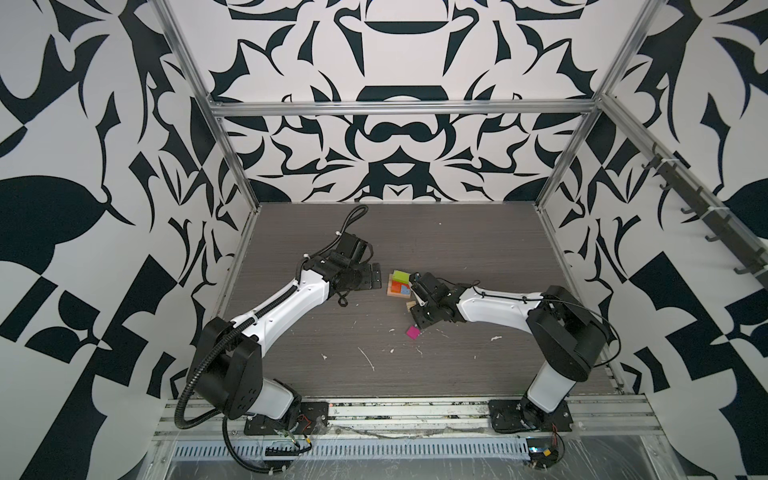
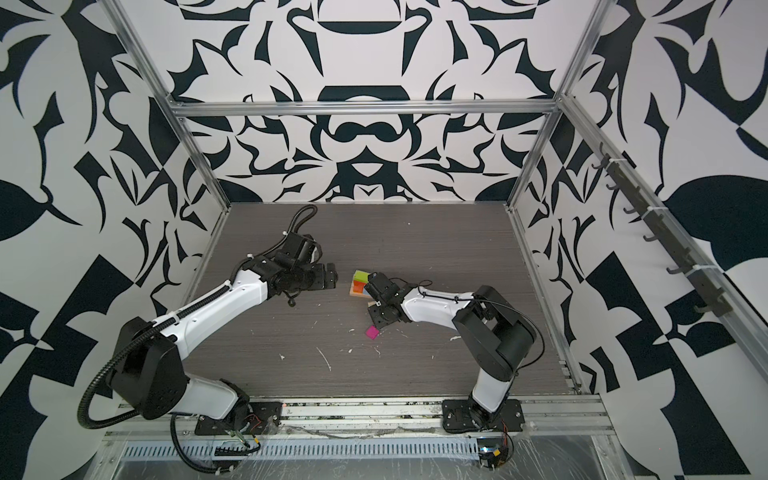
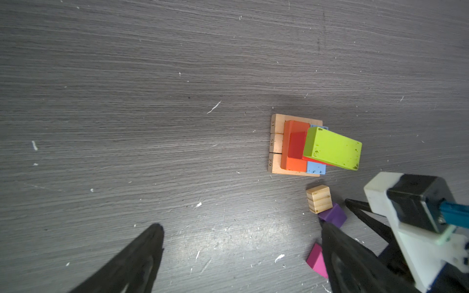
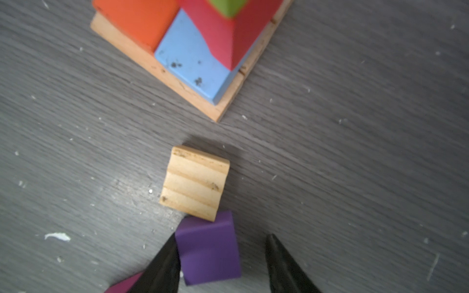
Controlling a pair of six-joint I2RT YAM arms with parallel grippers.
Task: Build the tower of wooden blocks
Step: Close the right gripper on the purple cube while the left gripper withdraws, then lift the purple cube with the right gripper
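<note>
The wood block tower [image 1: 398,286] [image 3: 295,149] stands mid-table on a tan base, with orange, red and blue blocks above it and a lime-green oblong [image 3: 332,148] lying askew on top. In front of it a tan cube [image 4: 195,182] touches a purple cube [image 4: 208,253]. My right gripper [image 4: 222,237] straddles the purple cube: one finger touches its side, the other stands a gap away. A magenta cube [image 1: 413,332] [image 3: 316,261] lies nearer the front. My left gripper [image 3: 242,228] [image 1: 376,276] hovers wide open left of the tower, holding nothing.
The grey wood-grain table [image 1: 457,249] carries scattered white flecks. Aluminium frame posts and patterned walls close in the back and both sides. Both arm bases sit on the front rail [image 1: 415,409].
</note>
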